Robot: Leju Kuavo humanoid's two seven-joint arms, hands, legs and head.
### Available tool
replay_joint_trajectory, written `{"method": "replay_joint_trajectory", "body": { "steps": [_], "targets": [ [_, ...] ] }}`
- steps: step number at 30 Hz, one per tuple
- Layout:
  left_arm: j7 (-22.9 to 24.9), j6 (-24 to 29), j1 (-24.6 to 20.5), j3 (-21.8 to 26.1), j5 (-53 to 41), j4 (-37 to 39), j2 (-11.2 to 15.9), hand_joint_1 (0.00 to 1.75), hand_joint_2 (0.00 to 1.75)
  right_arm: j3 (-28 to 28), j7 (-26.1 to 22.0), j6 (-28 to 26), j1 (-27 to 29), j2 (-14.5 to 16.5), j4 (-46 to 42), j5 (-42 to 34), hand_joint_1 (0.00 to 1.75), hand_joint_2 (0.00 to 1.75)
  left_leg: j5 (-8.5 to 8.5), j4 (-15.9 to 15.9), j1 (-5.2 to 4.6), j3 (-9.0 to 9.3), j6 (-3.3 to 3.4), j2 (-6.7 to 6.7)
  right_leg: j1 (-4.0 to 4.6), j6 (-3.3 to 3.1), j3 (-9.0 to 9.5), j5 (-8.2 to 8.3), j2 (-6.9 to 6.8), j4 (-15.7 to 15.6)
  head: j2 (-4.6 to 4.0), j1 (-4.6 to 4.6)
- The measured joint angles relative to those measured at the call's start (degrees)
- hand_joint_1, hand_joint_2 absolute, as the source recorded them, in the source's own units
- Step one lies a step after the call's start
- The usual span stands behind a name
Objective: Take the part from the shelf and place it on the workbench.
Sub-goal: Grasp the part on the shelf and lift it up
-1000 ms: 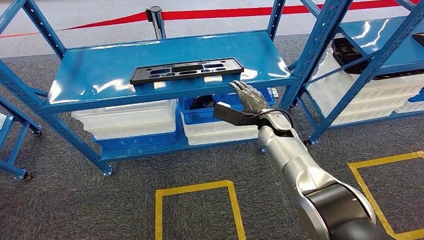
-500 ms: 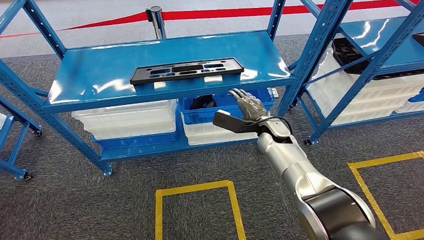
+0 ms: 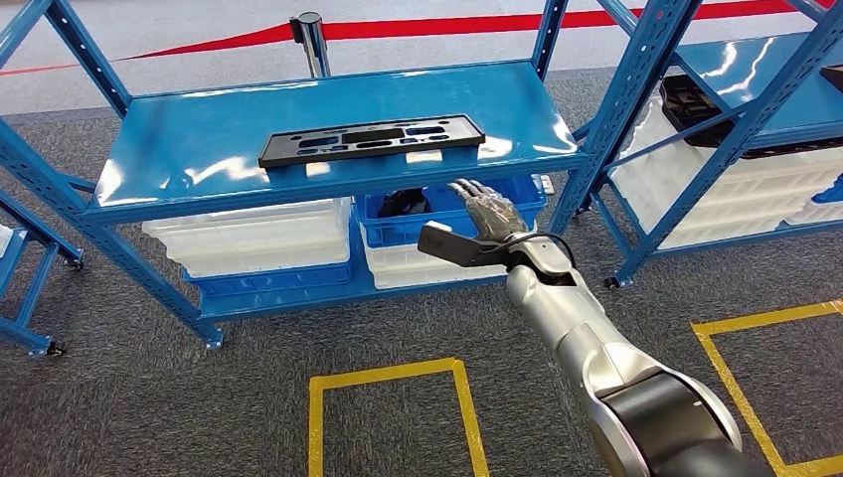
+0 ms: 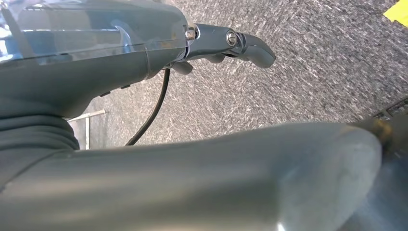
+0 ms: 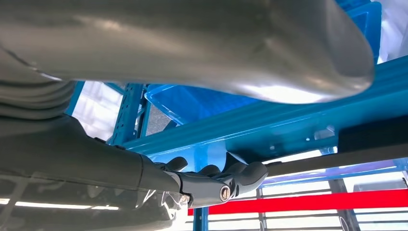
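R hand (image 3: 484, 221) raised in front of shelf (image 3: 199, 149), fingers spread, thumb stuck out to the left, grasping nothing; sits just below front edge of top board, right of centre, not touching part. In R wrist view, fingertips (image 5: 250, 173) lie close under the blue front beam. L hand (image 4: 226, 43) hangs over grey carpet, fingers open, nothing in it. Part (image 3: 371, 139), flat black panel w/ slots, lies on top board near front edge, up-left of R hand. Blue bin (image 3: 398, 227) and white bins (image 3: 249, 243) on lower board behind hand. Yellow floor square (image 3: 318, 417) near side.
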Motion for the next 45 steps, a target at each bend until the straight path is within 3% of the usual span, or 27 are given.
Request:
{"method": "replay_joint_trajectory", "body": {
  "steps": [20, 26, 28, 30, 32, 33, 35, 37, 39, 42, 43, 45],
  "targets": [
    [-0.18, 0.01, -0.01, 0.36, -0.51, -0.01, -0.45, 0.00, 0.00, 0.55, -0.16, -0.05, 0.00, 0.04, 0.04, -0.27, 0.00, 0.00, -0.06, 0.19, -0.22, -0.06, 0.09, -0.01, -0.35, 0.05, -0.02, 0.02, 0.00, -0.04, 0.00, -0.01],
    [-0.17, 0.06, -0.06, 0.42, -0.59, -0.02, -0.51, 0.00, 0.00, 0.56, -0.18, -0.15, 0.02, 0.03, 0.04, -0.44, 0.00, 0.00, -0.02, -0.18, -0.10, -0.06, 0.72, 0.14, -0.40, 0.51, -0.14, 0.18, -0.11, 0.93, 0.00, -0.07],
    [-0.17, 0.07, -0.08, 0.43, -0.65, -0.02, -0.60, 0.00, 0.00, 0.56, -0.19, -0.22, -0.13, 0.03, 0.04, -0.50, 0.00, 0.00, 0.08, -0.50, 0.31, 0.22, 0.97, 0.31, -0.37, 0.70, -2.26, -1.34, -0.36, 4.52, 0.00, 0.27],
    [-0.17, 0.07, -0.07, 0.46, -0.68, -0.02, -0.63, 0.00, 0.00, 0.57, -0.20, -0.26, -0.12, 0.04, 0.05, -0.52, 0.00, 0.00, 0.02, -0.51, 0.54, 0.24, 1.04, 0.46, -0.47, 0.87, -6.79, -3.93, -0.49, 11.79, 0.00, 0.75],
    [-0.17, 0.07, -0.05, 0.49, -0.69, -0.02, -0.64, 0.00, 0.00, 0.58, -0.20, -0.26, 0.25, 0.00, 0.10, -0.52, 0.00, 0.00, -0.21, -0.48, 0.74, 0.40, 0.99, 0.47, -0.59, 0.99, -10.86, -4.43, -0.52, 16.82, 0.00, 0.99],
    [-0.17, 0.07, -0.03, 0.51, -0.69, -0.02, -0.65, 0.00, 0.00, 0.58, -0.20, -0.27, 0.39, -0.03, 0.14, -0.52, 0.00, 0.00, -0.42, -0.46, 0.88, 0.64, 0.85, 0.43, -0.62, 1.04, -11.55, -2.86, -0.54, 16.23, 0.00, 1.14],
    [-0.17, 0.07, -0.02, 0.52, -0.69, -0.02, -0.69, 0.00, 0.00, 0.58, -0.20, -0.29, 0.46, -0.08, 0.18, -0.52, 0.00, 0.00, -1.08, -0.47, 1.21, 1.44, 0.29, 0.39, -0.68, 1.15, -10.36, 2.74, -0.62, 9.72, 0.00, 1.42],
    [-0.19, 0.08, -0.06, 0.56, -0.69, -0.01, -0.74, 0.00, 0.00, 0.59, -0.20, -0.32, 0.47, -0.13, 0.24, -0.49, 0.00, 0.00, -1.67, -0.48, 1.40, 1.96, -0.42, 0.40, -0.45, 1.03, -8.76, 5.67, -0.77, 3.70, 0.00, 1.65],
    [-0.19, 0.09, -0.12, 0.58, -0.70, -0.01, -0.82, 0.00, 0.00, 0.61, -0.20, -0.40, 0.63, -0.15, 0.31, -0.44, 0.00, 0.00, -1.95, -0.69, 1.36, 2.12, -1.03, 0.39, -0.17, 0.35, -8.23, 5.38, -0.89, 2.04, 0.00, 1.65],
    [-0.20, 0.09, -0.04, 0.61, -0.70, -0.02, -0.90, 0.00, 0.00, 0.62, -0.20, -0.55, 0.72, -0.16, 0.31, -0.42, 0.00, 0.00, -2.53, 0.35, 1.27, 2.14, -1.84, 0.65, -0.48, -0.89, -7.17, 5.28, -0.85, 1.42, 0.00, 1.05],
    [-0.20, 0.09, -0.07, 0.61, -0.70, -0.02, -0.90, 0.00, 0.00, 0.62, -0.21, -0.58, 0.63, -0.13, 0.31, -0.41, 0.00, 0.00, -3.29, 2.48, 1.32, 1.11, -2.03, 0.86, -0.60, -1.21, -6.70, 5.11, -0.83, 1.31, 0.00, 0.68],
    [-0.23, 0.09, -0.15, 0.63, -0.69, -0.01, -0.91, 0.00, 0.00, 0.64, -0.22, -0.63, 0.62, -0.11, 0.31, -0.36, 0.00, 0.00, -5.80, 9.84, 1.44, -3.13, -2.25, 1.23, -0.66, -1.68, -5.98, 4.58, -0.87, 1.23, 0.00, -0.06]
  ]
}}
